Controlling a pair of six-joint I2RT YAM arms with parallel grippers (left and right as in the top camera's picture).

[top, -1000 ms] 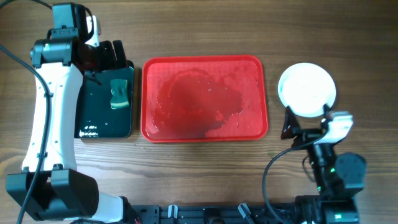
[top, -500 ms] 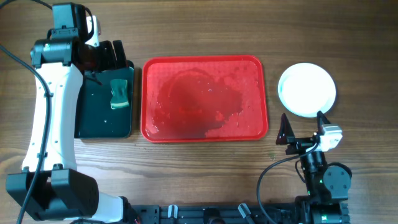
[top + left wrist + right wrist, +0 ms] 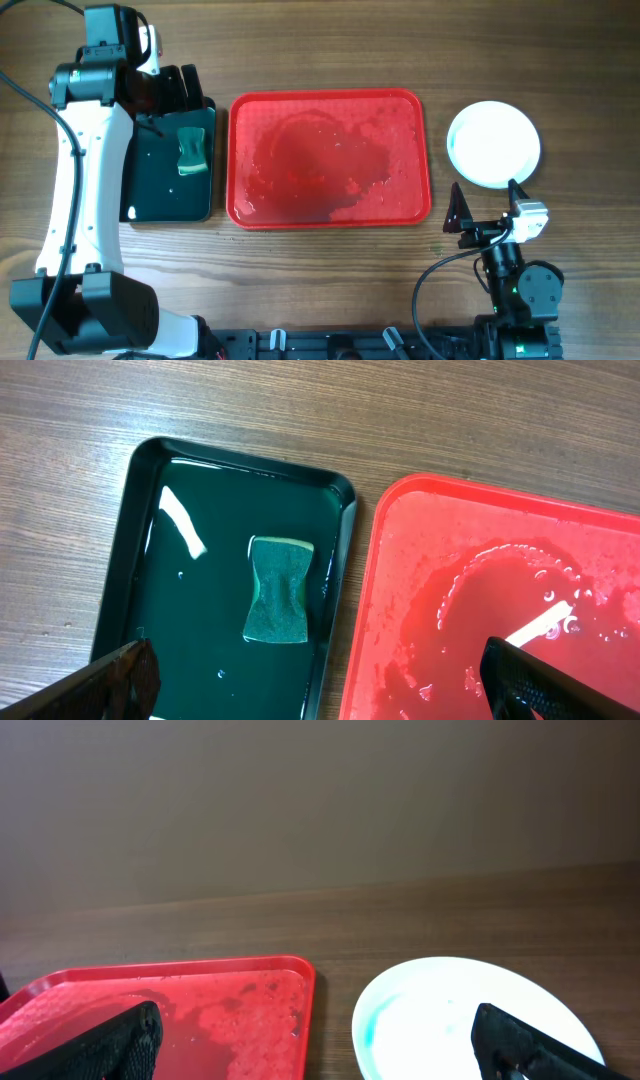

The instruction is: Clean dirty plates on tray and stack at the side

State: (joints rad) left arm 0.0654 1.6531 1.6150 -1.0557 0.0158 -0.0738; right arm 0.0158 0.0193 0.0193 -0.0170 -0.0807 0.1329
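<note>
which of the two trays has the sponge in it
The dark green tray, left of the red one in the overhead view: the green sponge lies inside it. The red tray holds only a wet film, no sponge.

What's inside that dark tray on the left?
A green sponge lies in shallow liquid in the dark tray. Overhead, the left arm covers part of its edge.

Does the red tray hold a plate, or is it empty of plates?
Empty of plates. The red tray shows only wet film; the white plate lies outside it, on the wooden table at its right.
</note>
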